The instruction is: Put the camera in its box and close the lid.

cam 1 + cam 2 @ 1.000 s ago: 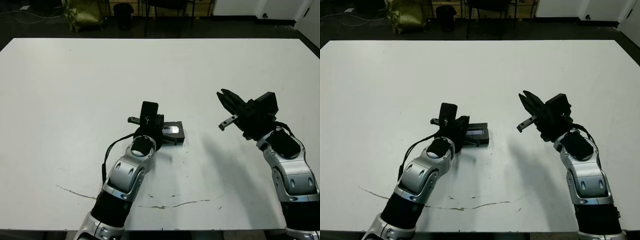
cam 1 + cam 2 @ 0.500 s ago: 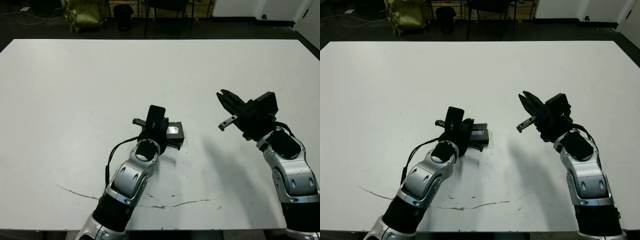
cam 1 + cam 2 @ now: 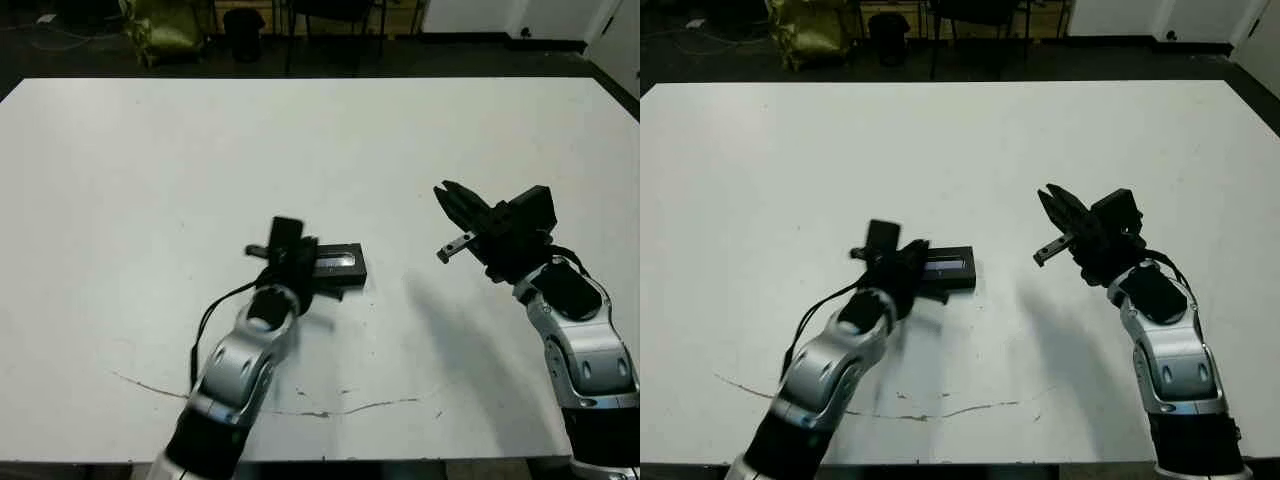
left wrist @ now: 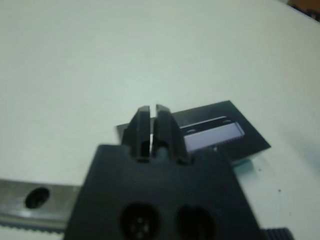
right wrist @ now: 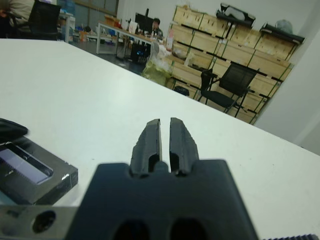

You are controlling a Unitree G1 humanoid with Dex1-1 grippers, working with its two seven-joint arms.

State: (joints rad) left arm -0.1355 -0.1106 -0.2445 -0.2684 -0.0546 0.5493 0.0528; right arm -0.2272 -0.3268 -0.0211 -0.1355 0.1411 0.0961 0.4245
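Since half a second ago our left gripper (image 4: 150, 111) has pulled back toward the left and is still about as high over the table (image 3: 150, 150), and the box (image 3: 338, 264), which the wrist half hid, now shows its full lid (image 4: 215, 131) with the lilac strip on top. From these views the box looks closed, lying flat near the table's middle, just beside the left gripper's tip; whether the two touch we cannot tell. We cannot see the camera anywhere, so we judge that it sits inside, though nothing here proves it. The left fingers (image 4: 165, 122) are pressed together with only a hairline between them and hold nothing. Our right gripper (image 3: 452, 218) hangs in the air well apart from the box, its fingers likewise pressed together and empty. What worries us first is the lid: if it is only resting and not seated, it may spring up once the arm leaves it, and the task would be undone. Second, the left arm is low and close, and its wrist or cable could catch the box's near edge in retreat and drag or tip it. Third, a further press with closed fingers off centre could skid the box across the smooth table.
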